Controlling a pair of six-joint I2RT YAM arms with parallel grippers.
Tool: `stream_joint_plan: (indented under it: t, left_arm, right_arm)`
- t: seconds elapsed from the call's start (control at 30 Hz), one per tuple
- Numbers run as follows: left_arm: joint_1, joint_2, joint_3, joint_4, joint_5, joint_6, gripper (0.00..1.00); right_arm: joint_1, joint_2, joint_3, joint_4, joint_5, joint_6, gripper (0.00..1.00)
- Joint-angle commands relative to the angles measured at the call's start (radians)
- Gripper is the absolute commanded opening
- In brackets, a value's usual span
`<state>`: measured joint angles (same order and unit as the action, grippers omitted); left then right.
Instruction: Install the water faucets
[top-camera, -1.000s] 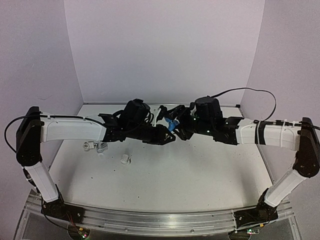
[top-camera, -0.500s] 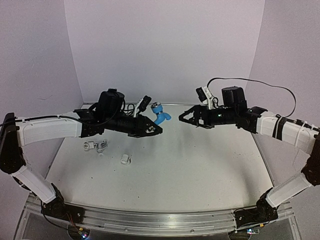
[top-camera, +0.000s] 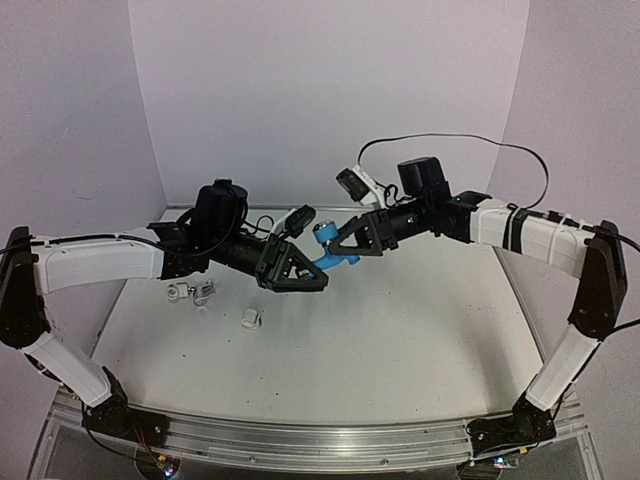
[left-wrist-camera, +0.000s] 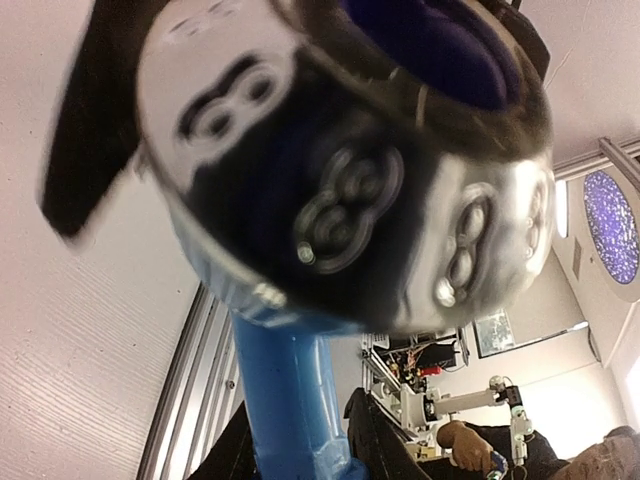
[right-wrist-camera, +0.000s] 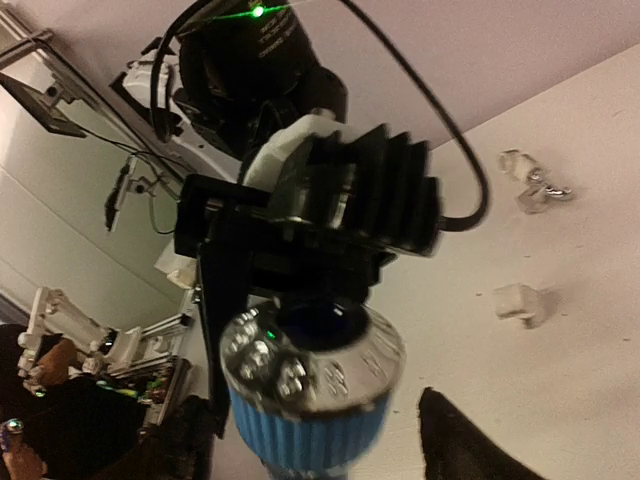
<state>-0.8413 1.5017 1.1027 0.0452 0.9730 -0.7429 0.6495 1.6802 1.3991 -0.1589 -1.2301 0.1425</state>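
Note:
The light blue faucet is held in the air over the back middle of the table. My left gripper is shut on its blue stem, and its shiny silver end fills the top of the left wrist view. My right gripper is open, with its jaws on either side of the faucet's ribbed blue part; a gap shows beside one finger. The silver metal faucet lies on the table at the left and also shows in the right wrist view.
A white stubby fitting lies beside the silver faucet. Another white fitting lies a little nearer the front. The table has side walls and a metal rail along the front edge.
My right gripper has moved left from an arm's gap away and now has its open jaws around the blue faucet. My left gripper has turned and lowered the faucet slightly.

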Motion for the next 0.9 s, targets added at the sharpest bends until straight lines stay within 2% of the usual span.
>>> stream_joint_plan:
  t: [0.0, 0.1, 0.2, 0.27, 0.3, 0.33, 0.37, 0.4, 0.43, 0.47, 0.5, 0.53, 0.57, 0.63, 0.7, 0.8, 0.87]
  left_arm:
    - [-0.001, -0.049, 0.005, 0.072, 0.044, -0.022, 0.0]
    - [-0.001, -0.052, 0.003, 0.074, 0.045, -0.021, 0.0]
    - [-0.001, -0.049, -0.001, 0.077, 0.047, -0.017, 0.0]
    - [0.002, -0.053, -0.013, 0.078, 0.045, -0.012, 0.0]
    - [0.005, -0.061, -0.025, 0.077, 0.031, -0.014, 0.06]
    - [0.013, -0.071, -0.041, 0.076, 0.012, -0.017, 0.25]
    - [0.022, -0.081, -0.055, 0.072, -0.003, -0.019, 0.39]
    - [0.05, -0.112, -0.094, 0.065, -0.026, -0.023, 0.55]
    - [0.066, -0.134, -0.117, 0.051, -0.046, -0.025, 0.65]
    - [0.1, -0.184, -0.156, -0.003, -0.106, -0.006, 0.77]
    - [0.116, -0.209, -0.167, -0.049, -0.174, 0.01, 0.82]
    - [0.143, -0.26, -0.167, -0.185, -0.301, 0.052, 0.86]
    - [0.146, -0.272, -0.147, -0.297, -0.386, 0.086, 0.88]
    - [0.146, -0.276, -0.091, -0.545, -0.69, 0.107, 0.9]
    - [0.146, -0.246, -0.061, -0.648, -0.834, 0.095, 0.9]
    - [0.145, -0.123, -0.024, -0.707, -0.848, 0.084, 0.92]
    - [0.14, -0.029, 0.023, -0.75, -0.87, 0.075, 0.95]
  right_arm:
    - [0.063, 0.059, 0.073, 0.029, -0.176, 0.013, 0.57]
    - [0.082, 0.073, 0.084, 0.041, -0.168, 0.042, 0.39]
    - [0.097, 0.078, 0.082, 0.075, -0.13, 0.094, 0.0]
    - [0.098, 0.07, 0.064, 0.128, -0.091, 0.15, 0.0]
    - [0.096, 0.05, 0.043, 0.137, -0.055, 0.154, 0.0]
    - [0.096, 0.027, 0.022, 0.138, 0.012, 0.155, 0.0]
    - [0.096, 0.007, 0.002, 0.138, 0.073, 0.153, 0.0]
    - [0.094, -0.021, -0.03, 0.136, 0.204, 0.146, 0.0]
    - [0.091, -0.054, -0.069, 0.13, 0.278, 0.134, 0.0]
    - [0.09, -0.098, -0.109, 0.104, 0.419, 0.095, 0.0]
    - [0.09, -0.119, -0.148, 0.087, 0.498, 0.072, 0.0]
    - [0.089, -0.158, -0.207, 0.064, 0.706, 0.037, 0.0]
    - [0.087, -0.186, -0.249, 0.057, 0.784, 0.037, 0.0]
    - [0.086, -0.246, -0.323, 0.055, 0.998, 0.042, 0.0]
    - [0.085, -0.294, -0.371, 0.055, 1.131, 0.056, 0.0]
    - [0.084, -0.351, -0.419, 0.027, 1.373, 0.026, 0.0]
    - [0.084, -0.349, -0.389, -0.051, 1.444, 0.002, 0.0]
